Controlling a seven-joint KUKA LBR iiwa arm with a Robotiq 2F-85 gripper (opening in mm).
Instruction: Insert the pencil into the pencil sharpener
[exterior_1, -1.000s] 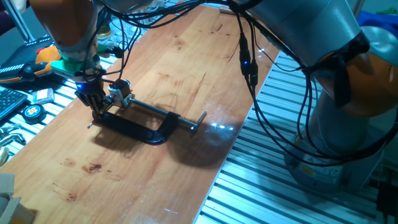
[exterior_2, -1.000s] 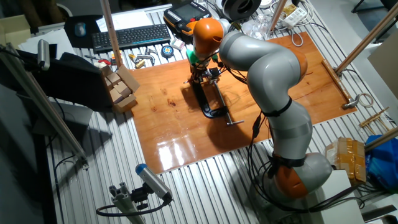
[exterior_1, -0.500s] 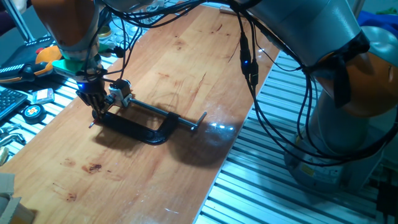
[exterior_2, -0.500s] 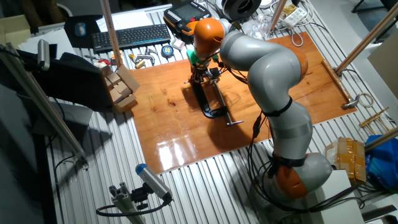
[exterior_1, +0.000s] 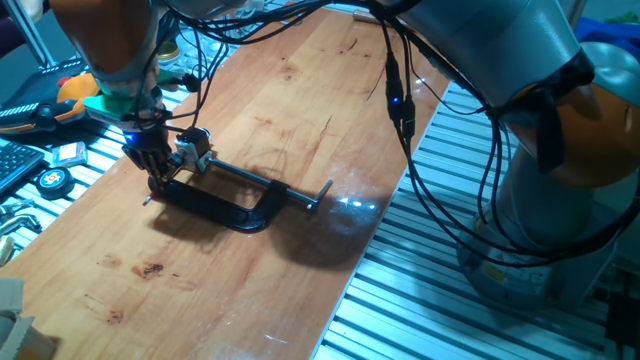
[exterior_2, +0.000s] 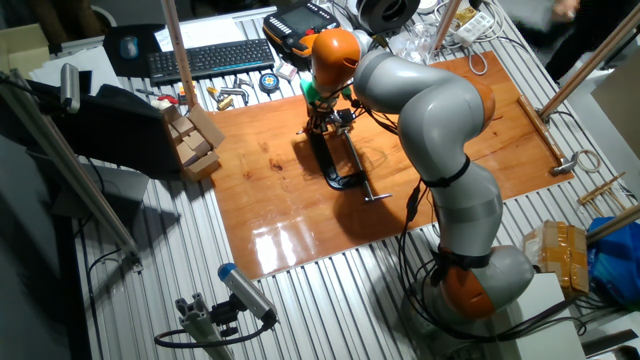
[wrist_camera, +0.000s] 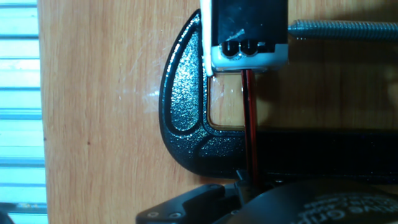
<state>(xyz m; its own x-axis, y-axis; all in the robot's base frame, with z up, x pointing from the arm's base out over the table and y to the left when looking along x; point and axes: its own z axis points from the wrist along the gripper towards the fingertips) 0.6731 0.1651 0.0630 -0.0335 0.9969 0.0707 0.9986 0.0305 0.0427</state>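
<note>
Nothing has shifted on the wooden table; claw seemingly clenched on pencil.

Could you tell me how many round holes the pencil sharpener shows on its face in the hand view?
2: both sit side by side in the dark slot on the pencil sharpener, left hole and right hole. The pencil runs up towards the right one. Other faces are hidden.

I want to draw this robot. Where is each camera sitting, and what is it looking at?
One fixed view: above the table, looking down at a slant across the wood at the clamp; the gripper and grey arm show.
The other fixed view: high up, looking down on the whole table and whole arm.
Hand view: on the hand, looking along the pencil to the pencil sharpener.
All three share the clamp.
</note>
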